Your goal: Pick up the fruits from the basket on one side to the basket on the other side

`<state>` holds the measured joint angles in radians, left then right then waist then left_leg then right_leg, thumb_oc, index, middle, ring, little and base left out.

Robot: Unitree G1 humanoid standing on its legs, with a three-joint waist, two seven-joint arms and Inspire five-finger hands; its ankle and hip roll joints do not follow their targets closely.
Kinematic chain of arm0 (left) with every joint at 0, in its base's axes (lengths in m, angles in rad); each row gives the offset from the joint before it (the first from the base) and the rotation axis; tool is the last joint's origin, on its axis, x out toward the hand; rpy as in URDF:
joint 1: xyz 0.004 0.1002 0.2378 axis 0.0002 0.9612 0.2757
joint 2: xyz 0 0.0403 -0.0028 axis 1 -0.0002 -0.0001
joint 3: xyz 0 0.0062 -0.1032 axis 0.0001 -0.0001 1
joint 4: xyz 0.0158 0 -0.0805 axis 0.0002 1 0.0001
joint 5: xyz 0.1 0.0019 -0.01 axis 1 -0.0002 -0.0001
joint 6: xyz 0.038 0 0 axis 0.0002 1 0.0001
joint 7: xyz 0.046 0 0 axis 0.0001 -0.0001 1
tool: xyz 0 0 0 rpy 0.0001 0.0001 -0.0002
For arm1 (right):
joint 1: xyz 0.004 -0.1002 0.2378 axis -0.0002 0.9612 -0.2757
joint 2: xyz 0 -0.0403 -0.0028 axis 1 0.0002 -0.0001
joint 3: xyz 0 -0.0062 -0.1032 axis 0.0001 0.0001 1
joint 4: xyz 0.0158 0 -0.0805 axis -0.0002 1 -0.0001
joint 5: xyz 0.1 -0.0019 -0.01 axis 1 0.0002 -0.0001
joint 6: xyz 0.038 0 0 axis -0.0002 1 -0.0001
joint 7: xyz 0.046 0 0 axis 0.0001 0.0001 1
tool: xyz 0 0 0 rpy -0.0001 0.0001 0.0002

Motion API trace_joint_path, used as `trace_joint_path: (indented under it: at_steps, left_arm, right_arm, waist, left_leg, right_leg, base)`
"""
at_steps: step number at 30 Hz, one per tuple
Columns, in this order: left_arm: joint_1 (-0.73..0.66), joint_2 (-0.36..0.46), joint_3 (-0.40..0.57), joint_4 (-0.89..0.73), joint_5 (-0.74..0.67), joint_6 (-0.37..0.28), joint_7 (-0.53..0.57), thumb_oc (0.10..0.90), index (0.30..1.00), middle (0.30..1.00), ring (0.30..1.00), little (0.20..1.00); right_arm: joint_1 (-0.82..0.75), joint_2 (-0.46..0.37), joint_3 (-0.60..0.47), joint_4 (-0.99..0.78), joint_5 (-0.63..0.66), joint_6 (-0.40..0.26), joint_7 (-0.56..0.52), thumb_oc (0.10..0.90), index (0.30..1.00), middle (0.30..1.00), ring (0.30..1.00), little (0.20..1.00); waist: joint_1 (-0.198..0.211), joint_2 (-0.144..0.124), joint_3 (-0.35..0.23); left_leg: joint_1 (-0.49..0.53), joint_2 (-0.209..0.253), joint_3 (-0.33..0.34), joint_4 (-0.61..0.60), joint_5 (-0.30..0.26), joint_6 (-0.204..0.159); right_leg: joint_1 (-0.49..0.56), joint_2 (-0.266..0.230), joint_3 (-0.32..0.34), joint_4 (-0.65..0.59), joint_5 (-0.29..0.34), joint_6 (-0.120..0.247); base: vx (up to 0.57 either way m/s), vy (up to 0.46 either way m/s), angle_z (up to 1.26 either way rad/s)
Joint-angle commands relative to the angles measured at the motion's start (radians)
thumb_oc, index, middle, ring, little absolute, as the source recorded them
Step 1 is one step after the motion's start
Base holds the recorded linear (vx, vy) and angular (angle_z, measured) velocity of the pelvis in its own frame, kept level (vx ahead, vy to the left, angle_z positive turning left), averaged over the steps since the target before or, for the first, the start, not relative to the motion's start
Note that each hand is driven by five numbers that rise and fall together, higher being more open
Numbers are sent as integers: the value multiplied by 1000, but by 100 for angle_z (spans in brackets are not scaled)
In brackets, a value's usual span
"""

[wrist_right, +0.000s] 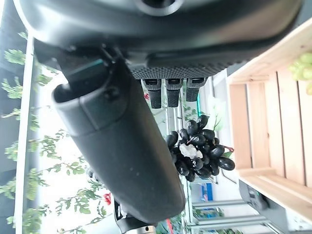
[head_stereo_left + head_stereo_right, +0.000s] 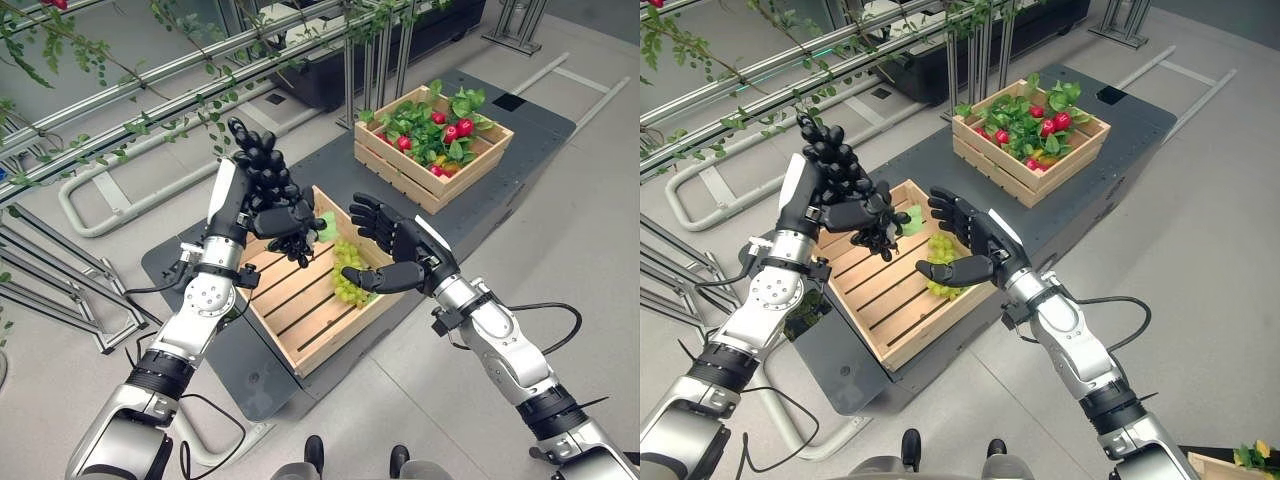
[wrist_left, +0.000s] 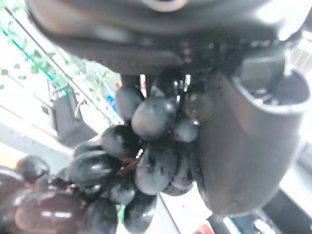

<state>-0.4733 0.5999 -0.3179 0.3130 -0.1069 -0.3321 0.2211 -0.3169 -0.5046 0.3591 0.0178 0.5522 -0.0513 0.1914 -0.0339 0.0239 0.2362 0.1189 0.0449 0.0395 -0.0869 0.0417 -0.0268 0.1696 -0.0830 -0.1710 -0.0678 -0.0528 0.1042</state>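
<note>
A bunch of black grapes (image 2: 262, 170) is held in the curled fingers of the left hand (image 2: 283, 218), raised above the near wooden crate (image 2: 300, 300). The right hand (image 2: 392, 247) is spread wide beside it — above green grapes (image 2: 350, 272) lying in that crate. Beyond the crate, a second crate (image 2: 405, 170) is filled with red fruit and leaves.

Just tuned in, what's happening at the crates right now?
The left hand is shut on a bunch of black grapes, held up above the near wooden crate. The right hand is open beside it, palm turned toward the bunch, holding nothing. A bunch of green grapes lies in the near crate. The far crate holds red fruit among green leaves.
</note>
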Motion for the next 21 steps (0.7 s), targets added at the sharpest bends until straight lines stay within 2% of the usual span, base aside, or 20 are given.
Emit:
trace_joint_path:
  at_steps: [1, 9, 15, 21]
  left_arm:
    - [-145, 26, -1, -48, -116, -123, -63, 400, 300, 300, 300, 300]
    - [-170, -7, -58, -99, -201, -171, -205, 400, 300, 300, 300, 300]
    - [-198, -20, -87, -121, -258, -175, -275, 400, 300, 300, 300, 300]
    - [-217, -39, -105, -123, -306, -179, -325, 400, 300, 300, 300, 300]
  right_arm:
    - [-57, 37, 5, -70, 136, -26, 64, 800, 900, 900, 900, 900]
    - [-66, 106, 54, -32, 228, 30, 73, 800, 900, 900, 900, 900]
    - [-82, 141, 81, -13, 296, 81, 90, 800, 900, 900, 900, 900]
    - [-102, 168, 95, 0, 319, 100, 89, 800, 900, 900, 900, 900]
  waist:
    - [4, -19, -155]
    - [8, -23, -175]
    - [8, -23, -185]
    - [6, -24, -195]
  left_leg:
    - [-9, -28, 23, 6, -28, -12]
    - [11, -23, 30, 0, -39, -9]
    - [17, -19, 32, 0, -44, -10]
    - [25, -16, 34, 0, -49, -11]
  right_leg:
    - [-54, -33, 21, -4, 103, -5]
    - [-36, -30, 22, -15, 98, -7]
    - [-30, -29, 25, -20, 99, -6]
    - [-27, -27, 34, -20, 97, -6]
  base:
    - [25, -41, 1]
    - [2, -4, 0]
    - [0, -11, -3]
    - [-1, -5, -3]
